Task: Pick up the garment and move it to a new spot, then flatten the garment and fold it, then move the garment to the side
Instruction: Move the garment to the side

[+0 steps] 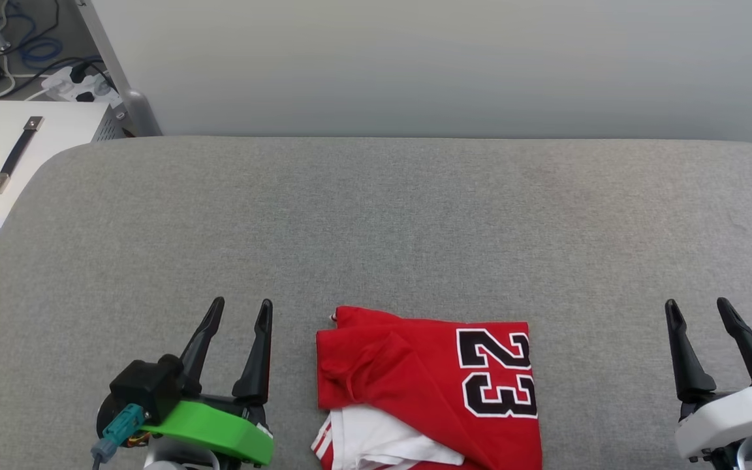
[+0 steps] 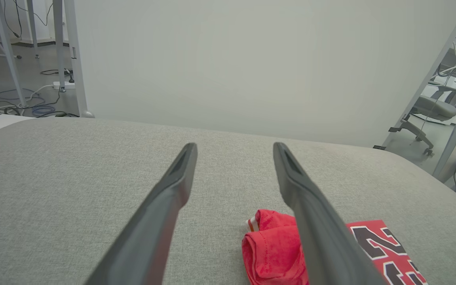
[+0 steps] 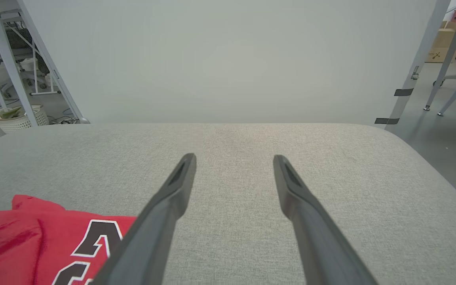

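Observation:
The garment (image 1: 428, 385), a red jersey with a black-and-white 23 and a white sleeve with striped trim, lies folded into a compact rectangle at the near middle of the grey padded table (image 1: 376, 222). My left gripper (image 1: 241, 308) stands open just left of it, nothing between its fingers. My right gripper (image 1: 699, 305) is open well to the garment's right, also empty. In the left wrist view the garment (image 2: 275, 249) shows partly behind the right finger. The right wrist view has the garment (image 3: 34, 237) at the lower left.
A white case with a strap handle (image 1: 17, 156) sits off the table's left edge, with cables and a power strip (image 1: 82, 81) on the floor behind it. A pale wall panel (image 1: 441, 65) runs along the far edge. An office chair (image 2: 436, 109) stands beyond the right side.

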Controlling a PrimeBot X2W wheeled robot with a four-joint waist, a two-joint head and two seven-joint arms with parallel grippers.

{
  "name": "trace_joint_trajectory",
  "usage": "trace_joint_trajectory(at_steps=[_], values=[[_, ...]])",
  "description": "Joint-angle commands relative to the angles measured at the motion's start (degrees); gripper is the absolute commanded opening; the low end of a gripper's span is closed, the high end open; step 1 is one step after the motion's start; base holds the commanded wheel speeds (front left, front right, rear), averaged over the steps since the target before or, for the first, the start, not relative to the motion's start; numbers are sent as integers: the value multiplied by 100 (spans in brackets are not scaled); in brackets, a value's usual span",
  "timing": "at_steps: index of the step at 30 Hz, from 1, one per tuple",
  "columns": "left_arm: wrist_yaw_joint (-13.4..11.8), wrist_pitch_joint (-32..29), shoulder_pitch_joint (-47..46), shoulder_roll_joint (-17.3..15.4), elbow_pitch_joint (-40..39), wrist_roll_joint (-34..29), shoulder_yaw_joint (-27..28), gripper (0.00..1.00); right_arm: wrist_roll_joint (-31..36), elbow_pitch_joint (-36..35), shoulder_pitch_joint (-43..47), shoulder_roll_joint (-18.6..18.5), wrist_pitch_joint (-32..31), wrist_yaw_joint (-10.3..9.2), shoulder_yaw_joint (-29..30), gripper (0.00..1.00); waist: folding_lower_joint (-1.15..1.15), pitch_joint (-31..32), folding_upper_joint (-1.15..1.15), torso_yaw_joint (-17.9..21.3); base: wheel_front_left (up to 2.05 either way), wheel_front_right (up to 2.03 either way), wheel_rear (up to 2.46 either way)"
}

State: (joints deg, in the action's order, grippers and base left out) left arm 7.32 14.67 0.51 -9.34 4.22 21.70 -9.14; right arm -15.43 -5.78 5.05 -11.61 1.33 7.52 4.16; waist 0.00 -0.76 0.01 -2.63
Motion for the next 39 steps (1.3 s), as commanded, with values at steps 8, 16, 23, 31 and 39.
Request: trace_joint_trajectory(at_steps=[8,16,23,31,39], values=[[16,33,-114,58,26,-29,-52,100,-538,-337,-160,-332,-2125,-3,-515,100,0,-198,-1,-137,0,0,0],[16,33,-328,87,51,-41,-146,100,-1013,-663,-557,-171,-4534,-3,-614,100,0,-580,-1,-393,0,0,0],[16,33,-564,77,95,-50,-250,100,-804,-498,-759,211,-5697,-3,-589,100,0,-895,-1,-742,0,0,0],[17,33,-716,110,111,-57,-278,100,-556,-78,-896,635,-6023,-3,-422,100,0,-1204,-1,-1047,0,0,0],[17,33,-794,141,149,-65,-294,100,-593,470,-889,752,-6035,-3,-708,92,0,-1279,-1,-1135,0,0,0]])
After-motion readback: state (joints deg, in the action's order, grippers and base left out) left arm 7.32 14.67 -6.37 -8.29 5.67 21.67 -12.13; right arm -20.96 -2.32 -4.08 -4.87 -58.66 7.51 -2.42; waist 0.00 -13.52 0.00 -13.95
